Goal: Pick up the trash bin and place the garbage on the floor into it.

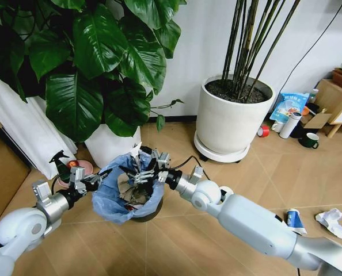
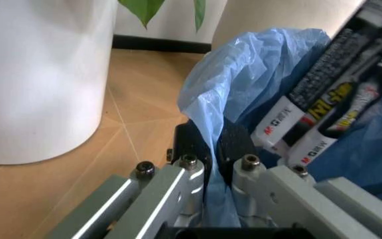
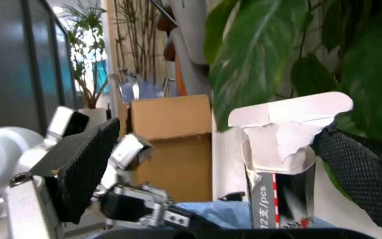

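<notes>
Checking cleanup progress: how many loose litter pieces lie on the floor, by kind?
Blue-white wrapper: 1
Crumpled white paper: 1
Total: 2, plus a half-hidden white bit behind the right arm, too covered to identify.

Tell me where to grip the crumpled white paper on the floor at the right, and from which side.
Take the crumpled white paper across its raised middle ridge, coming straight down from above. It lies low and loose on the floor with open space all round, so a side approach would likely just push it along. The blue-white wrapper lies apart from it, towards the bin, so it should not hinder the fingers.
</notes>
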Robot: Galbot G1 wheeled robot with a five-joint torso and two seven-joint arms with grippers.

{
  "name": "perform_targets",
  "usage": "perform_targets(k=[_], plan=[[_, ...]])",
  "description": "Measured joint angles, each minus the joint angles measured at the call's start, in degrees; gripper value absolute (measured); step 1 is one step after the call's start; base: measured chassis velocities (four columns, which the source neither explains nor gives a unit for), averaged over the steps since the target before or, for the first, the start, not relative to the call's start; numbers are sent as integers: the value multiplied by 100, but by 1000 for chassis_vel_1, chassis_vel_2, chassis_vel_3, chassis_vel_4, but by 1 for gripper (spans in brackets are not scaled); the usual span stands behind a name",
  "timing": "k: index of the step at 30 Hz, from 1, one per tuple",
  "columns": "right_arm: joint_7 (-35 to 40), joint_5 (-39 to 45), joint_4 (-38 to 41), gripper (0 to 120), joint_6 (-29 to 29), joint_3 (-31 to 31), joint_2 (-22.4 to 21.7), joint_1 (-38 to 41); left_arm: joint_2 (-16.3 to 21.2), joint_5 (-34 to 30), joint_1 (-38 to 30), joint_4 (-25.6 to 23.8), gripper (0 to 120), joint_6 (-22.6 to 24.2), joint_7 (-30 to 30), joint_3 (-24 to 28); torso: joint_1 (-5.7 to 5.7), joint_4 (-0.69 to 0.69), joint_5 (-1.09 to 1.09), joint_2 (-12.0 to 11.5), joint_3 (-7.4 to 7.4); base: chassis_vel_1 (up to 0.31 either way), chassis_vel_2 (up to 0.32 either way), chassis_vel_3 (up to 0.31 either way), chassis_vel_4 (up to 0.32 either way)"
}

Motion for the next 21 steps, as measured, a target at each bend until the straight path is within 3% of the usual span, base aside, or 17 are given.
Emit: perform_targets(k=[9, 16, 21], plan=[[86, -15, 435, 100, -86, -129, -386, -183, 7, -37, -90, 20, 0, 0, -11, 1, 0, 0, 0, 0, 0, 0, 0, 0, 0], [347, -1035, 257, 100, -213, 50, -398, -220, -6, -44, -156, -31, 0, 10, -40, 70, 0, 0, 1, 0, 0, 0, 0, 0, 0], [66, -2322, 214, 100, -136, 338, -435, -41, -19, -40, -140, -34, 0, 15, -49, 71, 0, 1, 0, 0, 0, 0, 0, 0, 0]])
